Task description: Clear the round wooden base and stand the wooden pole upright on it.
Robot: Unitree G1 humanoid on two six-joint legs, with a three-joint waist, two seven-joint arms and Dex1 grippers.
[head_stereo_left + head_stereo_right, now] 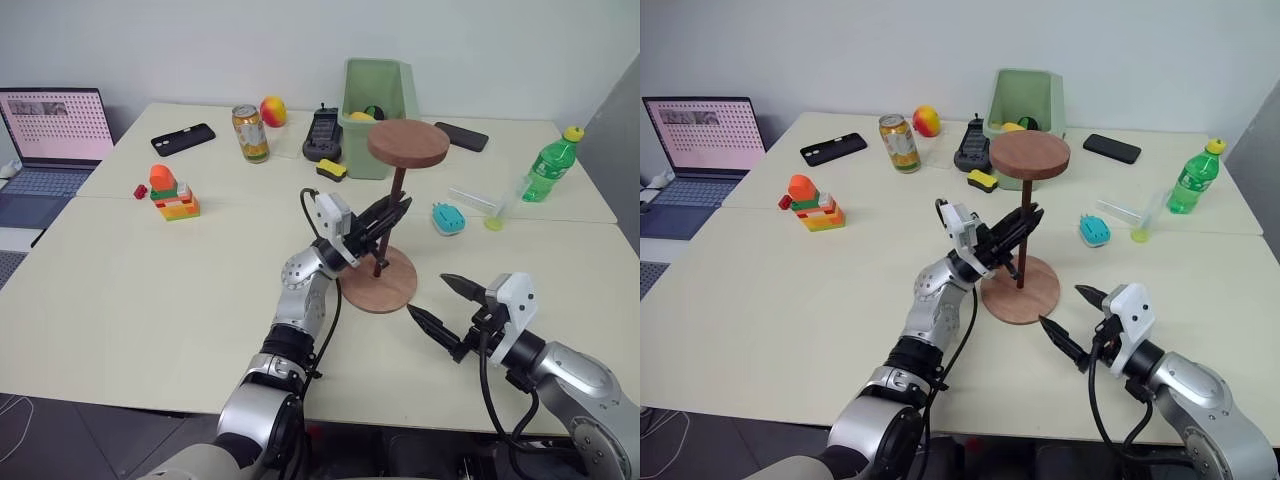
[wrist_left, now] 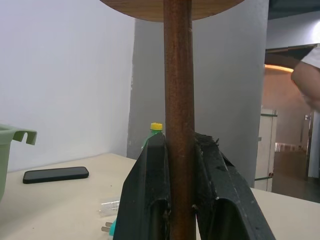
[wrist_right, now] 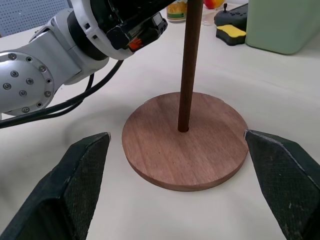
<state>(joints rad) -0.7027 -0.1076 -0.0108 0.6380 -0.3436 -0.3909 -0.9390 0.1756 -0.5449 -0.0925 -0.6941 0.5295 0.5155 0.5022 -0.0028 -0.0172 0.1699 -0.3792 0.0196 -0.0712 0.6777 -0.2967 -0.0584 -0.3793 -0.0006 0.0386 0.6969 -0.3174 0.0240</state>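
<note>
- Our left gripper (image 1: 393, 213) reaches up and forward from the left of the round wooden base (image 1: 379, 279), its two black fingers clamped on the shaft of the wooden pole (image 1: 391, 217) about halfway up.
- The wooden pole stands upright with its lower tip on the middle of the round wooden base and its fixed disc at the top.
- Our right gripper (image 1: 446, 303) lies level just to the right of the base, pointing toward it, jaws spread wide and holding nothing, clear of the wood.
- The round wooden base lies flat on the cream table (image 1: 150, 290), in front of the green bin (image 1: 378, 115).
- The left wrist view shows the fingers (image 2: 148, 190) pressed against both sides of the shaft, with a black phone (image 2: 55, 174) on the table beyond.
- The right wrist view shows the pole's tip meeting the base, between our right gripper's spread fingers (image 3: 77, 186).
</note>
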